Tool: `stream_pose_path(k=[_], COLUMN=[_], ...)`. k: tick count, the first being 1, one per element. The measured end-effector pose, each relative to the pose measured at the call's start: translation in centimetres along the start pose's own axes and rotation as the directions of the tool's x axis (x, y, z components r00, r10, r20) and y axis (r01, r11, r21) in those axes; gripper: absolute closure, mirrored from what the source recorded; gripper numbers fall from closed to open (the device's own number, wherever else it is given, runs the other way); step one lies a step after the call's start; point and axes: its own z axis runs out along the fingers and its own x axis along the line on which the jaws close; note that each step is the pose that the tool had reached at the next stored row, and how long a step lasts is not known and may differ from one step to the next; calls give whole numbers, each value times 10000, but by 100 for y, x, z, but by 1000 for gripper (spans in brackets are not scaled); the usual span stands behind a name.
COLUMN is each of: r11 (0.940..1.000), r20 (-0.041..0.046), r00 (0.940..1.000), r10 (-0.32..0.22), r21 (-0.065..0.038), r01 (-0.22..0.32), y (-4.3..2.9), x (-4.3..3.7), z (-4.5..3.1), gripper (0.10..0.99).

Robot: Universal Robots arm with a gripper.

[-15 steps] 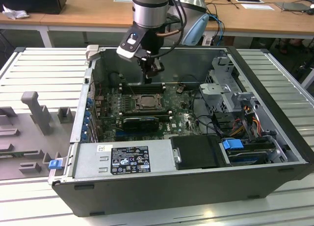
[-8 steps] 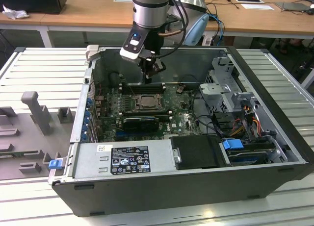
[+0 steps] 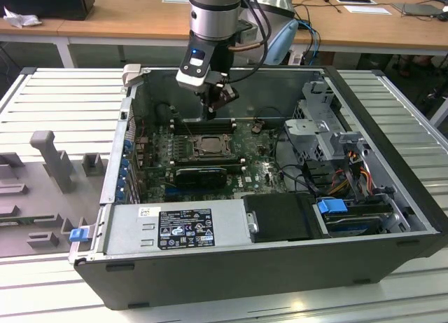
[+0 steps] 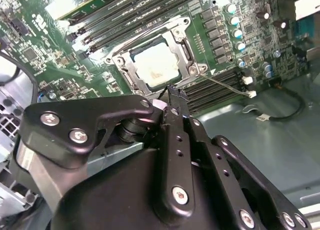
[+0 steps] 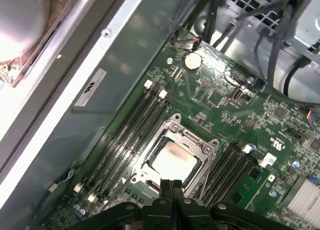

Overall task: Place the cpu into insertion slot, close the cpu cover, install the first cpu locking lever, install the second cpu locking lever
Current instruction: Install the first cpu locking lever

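Observation:
The cpu point(image 4: 157, 64) lies pale and square in the insertion slot point(image 3: 208, 146) on the green board; the first wrist view shows the cpu point(image 5: 174, 160) too. The cpu cover point(image 4: 129, 73) lies down around it as a grey metal frame point(image 5: 197, 140). A thin wire locking lever point(image 4: 225, 84) runs out from the socket's corner across the memory slots. My gripper point(image 3: 212, 113) hangs just above the socket's far side, shut with nothing between its fingers. Its tips point(image 4: 174, 93) sit close to the frame's edge, as the first wrist view's fingertips point(image 5: 171, 184) show.
The board lies deep in an open computer case point(image 3: 231, 260). A memory module point(image 3: 203, 174) is just in front of the socket, memory slots point(image 4: 125, 15) flank it, and cables and a drive cage point(image 3: 318, 127) fill the exterior view's right. Case walls stand close around.

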Motion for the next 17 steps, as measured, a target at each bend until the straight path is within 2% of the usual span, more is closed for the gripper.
stream_pose_path(k=[9, 15, 17], r11=[9960, 9887, 9833], r20=[-21, -37, -47], r00=[9960, 9887, 9833], r10=[-897, -1499, -1820], r21=[25, 40, 48], r01=[897, 1499, 1820], y=[0, 0, 0], x=[0, 0, 0], z=[0, 0, 0], gripper=[980, 980, 980])
